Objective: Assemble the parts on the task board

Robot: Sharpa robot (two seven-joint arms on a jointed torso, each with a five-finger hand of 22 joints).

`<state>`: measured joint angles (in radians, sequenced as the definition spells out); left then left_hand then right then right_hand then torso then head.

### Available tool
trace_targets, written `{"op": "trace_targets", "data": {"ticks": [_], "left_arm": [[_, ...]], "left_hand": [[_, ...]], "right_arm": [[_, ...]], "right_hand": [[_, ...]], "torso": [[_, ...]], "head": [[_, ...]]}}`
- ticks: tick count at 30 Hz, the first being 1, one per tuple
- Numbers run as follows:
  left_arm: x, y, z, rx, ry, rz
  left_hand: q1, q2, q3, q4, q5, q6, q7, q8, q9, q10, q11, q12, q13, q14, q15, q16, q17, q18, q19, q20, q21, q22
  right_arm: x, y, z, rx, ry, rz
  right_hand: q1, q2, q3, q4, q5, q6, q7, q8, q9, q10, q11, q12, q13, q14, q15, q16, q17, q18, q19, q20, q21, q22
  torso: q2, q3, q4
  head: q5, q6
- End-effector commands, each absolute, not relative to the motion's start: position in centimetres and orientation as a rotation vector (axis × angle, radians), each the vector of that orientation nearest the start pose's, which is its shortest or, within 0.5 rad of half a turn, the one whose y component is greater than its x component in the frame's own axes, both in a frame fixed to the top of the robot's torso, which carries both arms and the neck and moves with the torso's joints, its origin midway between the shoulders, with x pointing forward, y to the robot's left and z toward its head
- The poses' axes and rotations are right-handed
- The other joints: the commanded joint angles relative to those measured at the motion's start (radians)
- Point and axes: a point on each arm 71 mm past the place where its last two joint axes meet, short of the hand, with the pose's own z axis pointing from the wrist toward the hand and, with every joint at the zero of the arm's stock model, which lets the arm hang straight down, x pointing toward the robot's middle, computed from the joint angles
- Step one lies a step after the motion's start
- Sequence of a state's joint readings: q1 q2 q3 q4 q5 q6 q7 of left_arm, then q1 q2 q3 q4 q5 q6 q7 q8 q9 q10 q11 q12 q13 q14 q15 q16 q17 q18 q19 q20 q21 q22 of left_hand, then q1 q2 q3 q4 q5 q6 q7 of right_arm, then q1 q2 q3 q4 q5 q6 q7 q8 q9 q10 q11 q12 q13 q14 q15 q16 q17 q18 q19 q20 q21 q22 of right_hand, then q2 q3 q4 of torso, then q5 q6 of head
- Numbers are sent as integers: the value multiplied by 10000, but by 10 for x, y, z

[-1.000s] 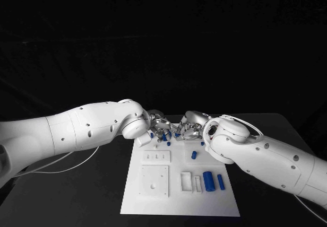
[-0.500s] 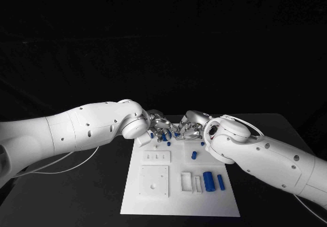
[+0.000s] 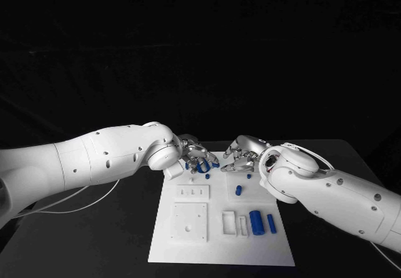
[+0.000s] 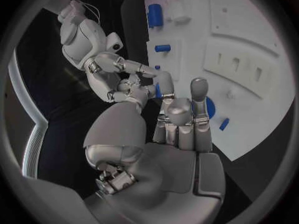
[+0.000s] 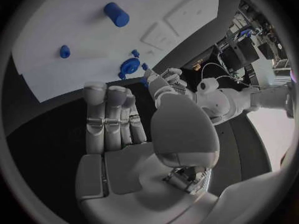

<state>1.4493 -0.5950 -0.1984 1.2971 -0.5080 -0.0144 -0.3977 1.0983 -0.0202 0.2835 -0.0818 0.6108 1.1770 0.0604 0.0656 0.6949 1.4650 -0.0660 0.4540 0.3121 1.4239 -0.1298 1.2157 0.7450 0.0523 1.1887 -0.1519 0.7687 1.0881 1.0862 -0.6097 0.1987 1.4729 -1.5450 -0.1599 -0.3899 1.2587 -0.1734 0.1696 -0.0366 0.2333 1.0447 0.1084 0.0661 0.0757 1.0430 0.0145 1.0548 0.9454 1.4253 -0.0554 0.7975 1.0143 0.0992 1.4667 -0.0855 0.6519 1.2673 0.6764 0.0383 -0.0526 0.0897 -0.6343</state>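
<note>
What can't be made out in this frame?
- Whether the left hand holds a part: head view, its fingers cover the blue pieces; in the left wrist view they hide the contact.
- The task board's far edge: head view, both hands overlap it.

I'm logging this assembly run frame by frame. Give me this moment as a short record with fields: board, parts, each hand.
board: white task board in the middle of the black table
parts near edge: a thick blue cylinder and a thin blue pin lying side by side on the board's right
part mid-board: a small blue peg
left hand: left hand over the board's far edge, among small blue parts; grip unclear
right hand: right hand beside it, fingers spread, holding nothing
</note>
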Motion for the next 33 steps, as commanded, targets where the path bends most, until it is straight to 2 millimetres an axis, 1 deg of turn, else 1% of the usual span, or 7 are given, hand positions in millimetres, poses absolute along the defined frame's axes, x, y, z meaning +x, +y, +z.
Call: {"op": "trace_targets", "data": {"ticks": [1,9,13,17,25,31,33], "left_arm": [[537,152,-162,-5709,22163,-7858],[537,162,-163,-5652,22163,-7531],[535,169,-165,-5404,22303,-7199],[533,174,-166,-5193,22418,-6955],[525,189,-170,-5088,22110,-6179],[517,194,-173,-4628,21951,-5622],[514,193,-173,-4446,21899,-5502]], "left_hand": [[137,2,1207,-1229,23,582,-534,12,201,434,-53,55,-9,42,-22,63,9,13,64,20,-40,8],[139,-7,1239,-1244,40,616,-538,7,160,436,-47,113,-24,44,-22,91,33,19,86,21,-67,59],[131,-14,1248,-1252,58,635,-540,11,145,439,-39,125,-36,40,-23,90,25,19,91,22,-82,80],[127,-3,1262,-1253,72,645,-539,9,135,438,-35,124,-43,40,-25,88,22,18,91,22,-88,87],[87,-27,1279,-1303,66,717,-557,15,90,461,-33,213,-54,66,-1,152,99,7,91,44,-126,155],[71,-34,1273,-1310,64,746,-563,10,66,464,-32,271,-66,75,0,203,150,11,97,51,-142,201],[71,-34,1272,-1309,53,754,-566,10,59,464,-33,288,-68,76,1,215,161,14,103,52,-147,212]], "right_arm": [[497,-118,-165,-386,17239,6293],[491,-149,-169,-111,17272,6076],[499,-174,-163,973,16564,6442],[511,-197,-149,2465,15551,7351],[542,-240,-130,4836,13736,8531],[557,-258,-128,5506,12985,8500],[562,-263,-127,5860,12719,8550]], "right_hand": [[146,12,-158,45,35,-78,2,-21,-2,-103,11,-60,-154,-93,-26,-111,-117,126,428,63,-244,-68],[302,59,36,-77,-9,-49,7,-26,-3,-288,11,-189,-492,-193,-18,-207,-281,166,411,75,-842,-233],[155,-5,878,-248,-57,130,-26,-31,-24,-191,-32,-297,-797,-196,-55,-375,-460,177,437,48,-1499,-557],[53,64,1651,-302,-690,185,-29,-35,-49,-85,-81,-449,-1118,-83,-77,-713,-644,287,448,27,-2193,-1013],[-105,519,1099,-716,174,196,-25,-34,-55,-132,-78,-406,-1377,-23,-85,-960,-630,357,429,35,-2478,-1485],[-172,556,1009,-777,347,185,-20,-32,-56,-176,-69,-410,-1486,-54,-74,-1089,-644,370,399,46,-2805,-1774],[-212,586,804,-822,776,182,-18,-31,-56,-181,-68,-427,-1521,-75,-72,-1159,-682,391,368,50,-3134,-1958]], "torso": [[0,11,0],[-8,17,-30],[-28,26,-61],[-48,20,-46],[-71,34,-55],[-94,42,-21],[-93,39,-12]], "head": [[26,-12],[105,-61],[178,-105],[194,-204],[317,-428],[323,-555],[329,-588]]}}
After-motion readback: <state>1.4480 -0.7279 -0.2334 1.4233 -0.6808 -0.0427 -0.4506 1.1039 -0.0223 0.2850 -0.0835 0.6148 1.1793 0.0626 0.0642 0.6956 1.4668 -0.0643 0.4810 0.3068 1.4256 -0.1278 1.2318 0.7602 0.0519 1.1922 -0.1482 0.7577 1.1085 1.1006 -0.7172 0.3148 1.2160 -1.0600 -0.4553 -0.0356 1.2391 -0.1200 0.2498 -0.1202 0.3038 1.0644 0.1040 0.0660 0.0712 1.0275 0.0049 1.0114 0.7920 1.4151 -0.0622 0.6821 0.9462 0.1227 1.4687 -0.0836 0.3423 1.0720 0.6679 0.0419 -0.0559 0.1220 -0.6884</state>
